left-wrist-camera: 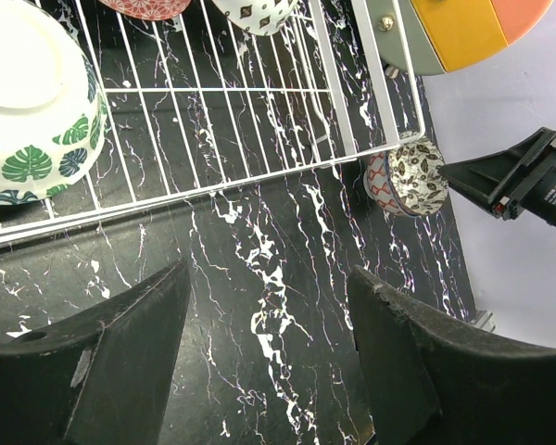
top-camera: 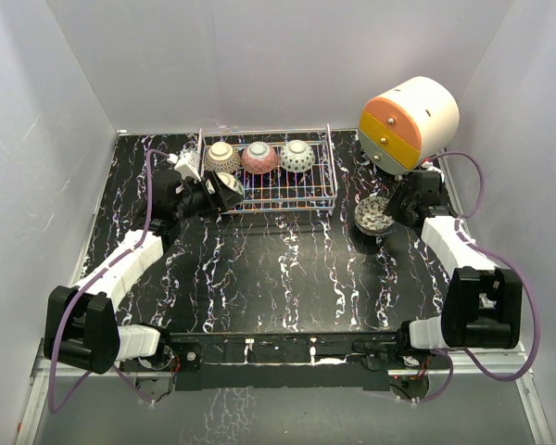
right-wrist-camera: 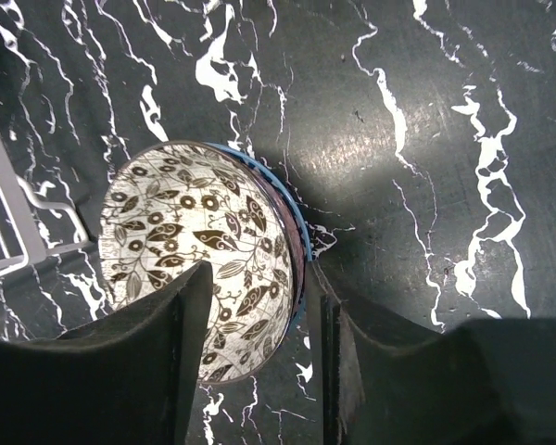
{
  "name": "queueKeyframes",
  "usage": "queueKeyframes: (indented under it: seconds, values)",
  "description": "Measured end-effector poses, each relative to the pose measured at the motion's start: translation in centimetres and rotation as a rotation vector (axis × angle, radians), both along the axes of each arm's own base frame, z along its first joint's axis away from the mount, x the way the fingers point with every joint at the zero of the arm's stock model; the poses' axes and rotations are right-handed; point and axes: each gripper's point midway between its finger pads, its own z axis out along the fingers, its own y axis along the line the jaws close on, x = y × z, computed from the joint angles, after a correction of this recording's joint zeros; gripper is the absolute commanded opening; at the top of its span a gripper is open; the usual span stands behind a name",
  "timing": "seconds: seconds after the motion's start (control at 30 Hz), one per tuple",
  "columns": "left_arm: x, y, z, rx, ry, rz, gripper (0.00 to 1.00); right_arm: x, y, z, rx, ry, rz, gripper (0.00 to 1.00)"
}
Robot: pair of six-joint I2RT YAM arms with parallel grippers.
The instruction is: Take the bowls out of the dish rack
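The wire dish rack (top-camera: 326, 176) stands at the back of the table. Three bowls sit upside down along its far side: a pale one (top-camera: 221, 153), a pink-red one (top-camera: 259, 158) and a grey-white one (top-camera: 296, 155). A green-leaf bowl (left-wrist-camera: 28, 120) lies in its near left corner. Right of the rack, a leaf-patterned bowl (right-wrist-camera: 195, 241) rests on the table inside another bowl (top-camera: 375, 214). My right gripper (right-wrist-camera: 259, 273) is open astride its rim, one finger inside and one outside. My left gripper (left-wrist-camera: 271, 273) is open over bare table by the rack's front rail (left-wrist-camera: 213, 190).
A big white cylinder with an orange-yellow face (top-camera: 410, 122) lies at the back right, close behind the stacked bowls. Grey walls enclose the black marbled table (top-camera: 287, 269) on three sides. The rack's corner wire (right-wrist-camera: 0, 185) is just left of the stacked bowls.
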Motion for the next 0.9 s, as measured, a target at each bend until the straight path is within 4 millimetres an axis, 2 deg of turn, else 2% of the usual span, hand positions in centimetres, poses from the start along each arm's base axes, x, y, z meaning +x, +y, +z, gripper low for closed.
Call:
queueKeyframes:
  seconds: [0.1,0.23,0.33,0.53,0.63,0.9]
  values:
    - [0.0,0.0,0.0,-0.001,-0.001,-0.003,0.67,0.0,-0.3,1.2,-0.009,-0.037,-0.017,0.46]
    - [0.0,-0.1,0.1,-0.002,-0.004,-0.003,0.67,0.2,-0.7,2.5,-0.021,-0.084,-0.038,0.36]
    - [0.0,-0.1,0.1,-0.003,-0.005,-0.004,0.67,-0.1,-0.8,1.8,-0.022,-0.072,-0.048,0.29]
    - [0.0,-0.1,0.1,-0.002,-0.005,-0.004,0.67,-0.5,-0.7,0.2,-0.013,-0.028,-0.054,0.23]
    - [0.0,-0.1,0.1,-0.002,-0.005,-0.004,0.67,-0.6,-0.7,-0.1,-0.011,-0.021,-0.057,0.18]
    - [0.0,-0.1,0.1,-0.002,-0.005,-0.004,0.67,-0.5,-0.7,-0.2,-0.007,-0.021,-0.062,0.13]
